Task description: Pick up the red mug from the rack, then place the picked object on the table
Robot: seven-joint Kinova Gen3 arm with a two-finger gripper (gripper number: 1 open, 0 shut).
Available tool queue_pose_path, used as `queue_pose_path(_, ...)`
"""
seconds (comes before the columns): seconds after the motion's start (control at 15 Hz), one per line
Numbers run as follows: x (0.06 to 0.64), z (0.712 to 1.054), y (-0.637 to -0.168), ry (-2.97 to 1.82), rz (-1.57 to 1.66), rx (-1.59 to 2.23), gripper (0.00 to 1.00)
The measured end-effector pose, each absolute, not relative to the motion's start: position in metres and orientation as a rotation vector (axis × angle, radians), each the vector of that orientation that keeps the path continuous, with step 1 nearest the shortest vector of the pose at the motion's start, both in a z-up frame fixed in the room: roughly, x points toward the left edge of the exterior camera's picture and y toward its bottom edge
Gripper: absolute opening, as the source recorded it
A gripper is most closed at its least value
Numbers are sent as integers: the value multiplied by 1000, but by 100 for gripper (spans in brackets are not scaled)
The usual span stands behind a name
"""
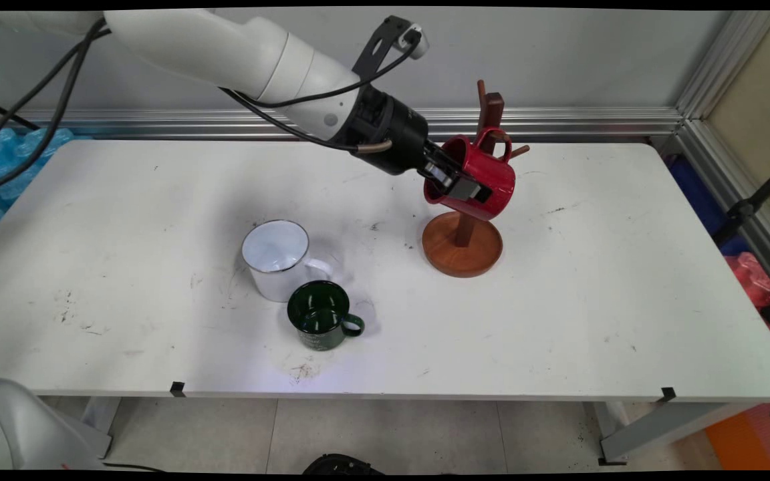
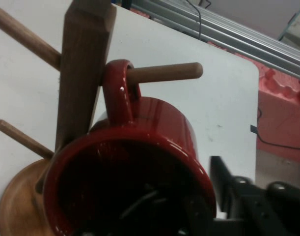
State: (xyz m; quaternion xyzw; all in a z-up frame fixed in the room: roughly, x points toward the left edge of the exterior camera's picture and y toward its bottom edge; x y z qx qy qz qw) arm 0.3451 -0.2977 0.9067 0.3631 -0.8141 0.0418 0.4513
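Observation:
My gripper is shut on the rim of a red mug, with one finger inside the cup and the other outside its wall. The mug lies tilted against a wooden mug tree. In the hand view the red mug fills the lower frame, and its handle loop is threaded over a horizontal peg of the tree's post. The outer finger shows at the right of the cup; the inner one is dim inside it.
A white enamel mug and a dark green mug stand upright, side by side, at the table's front centre. The table ends at an aluminium rail along the wall. Blue wrap lies off the left edge, red and orange items off the right.

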Motion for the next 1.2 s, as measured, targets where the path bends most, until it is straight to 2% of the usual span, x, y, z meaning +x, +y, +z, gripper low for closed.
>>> queue_pose_path(1.2,342,907,-298,-1991,87,849,0)
